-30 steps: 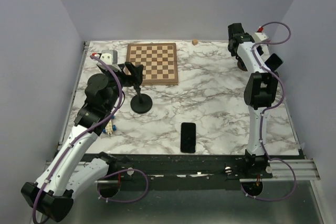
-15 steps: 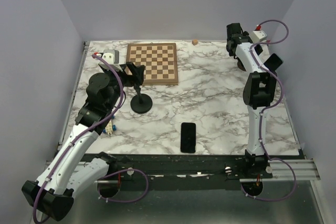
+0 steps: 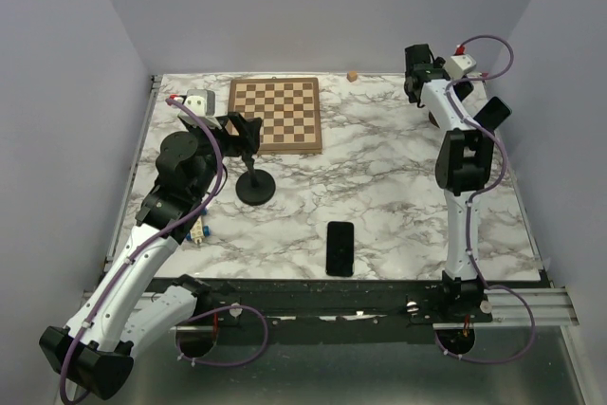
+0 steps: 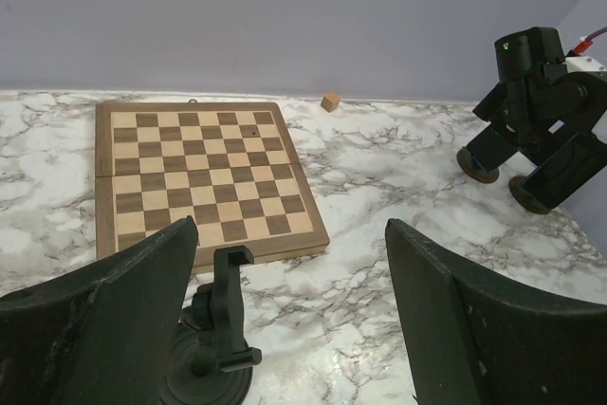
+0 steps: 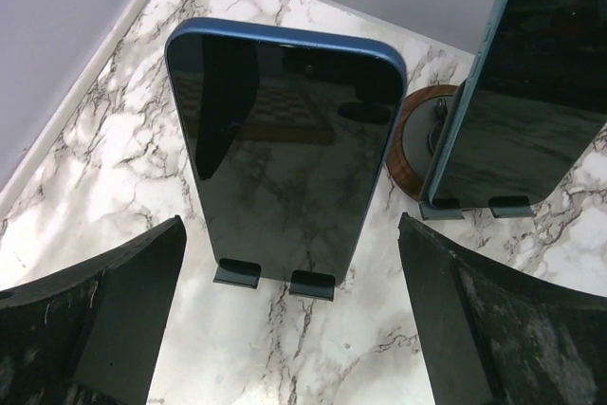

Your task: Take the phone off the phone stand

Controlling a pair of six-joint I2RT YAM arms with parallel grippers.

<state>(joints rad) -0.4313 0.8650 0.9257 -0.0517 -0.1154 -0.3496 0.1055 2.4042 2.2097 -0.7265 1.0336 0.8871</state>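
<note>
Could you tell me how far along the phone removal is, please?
Looks partly done: a black phone lies flat near the front edge, and the black stand by the left end effector is empty. In hand: the right end effector, open, faces a blue phone propped on its stand. Left: gripping and lifting it; a second phone beside it is propped up too.

Plain lavender-grey walls (image 3: 313, 7) enclose a white, grey-veined marble table (image 3: 398, 187) under soft, even light.
</note>
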